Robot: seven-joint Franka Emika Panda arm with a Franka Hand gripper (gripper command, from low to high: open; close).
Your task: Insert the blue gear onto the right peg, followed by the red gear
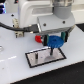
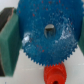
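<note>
**Blue gear in the jaws, hanging over the base plate**

Blue gear (image 1: 54, 40) is sitting between the gripper (image 1: 55, 40) fingers, held off the table (image 1: 10, 65) above the base plate (image 1: 32, 62). In the exterior view it is hanging just over the far right part of the plate as that view shows it. A thin dark vertical line is running down from under the gear to the plate at the right peg (image 1: 51, 50); too blurry to say whether that is all peg, or whether the hub is already touching it.

Wrist view: the gear (image 2: 47, 35) is filling most of the frame, teeth visible all round the lower edge, central hole showing pale. Green pads (image 2: 9, 40) are pressing in against the gear's rim on either side, so the fingers are closing on the gear, spread to roughly its width.

Red gear (image 1: 38, 37) is lying on the table just beyond the blue one, toward the exterior view's left, partly hidden by the arm. In the wrist view it (image 2: 54, 76) is peeking out past the blue gear's toothed edge, hub and hole visible.

Base plate is lying flat, pale with a black border, on the white table.
</note>
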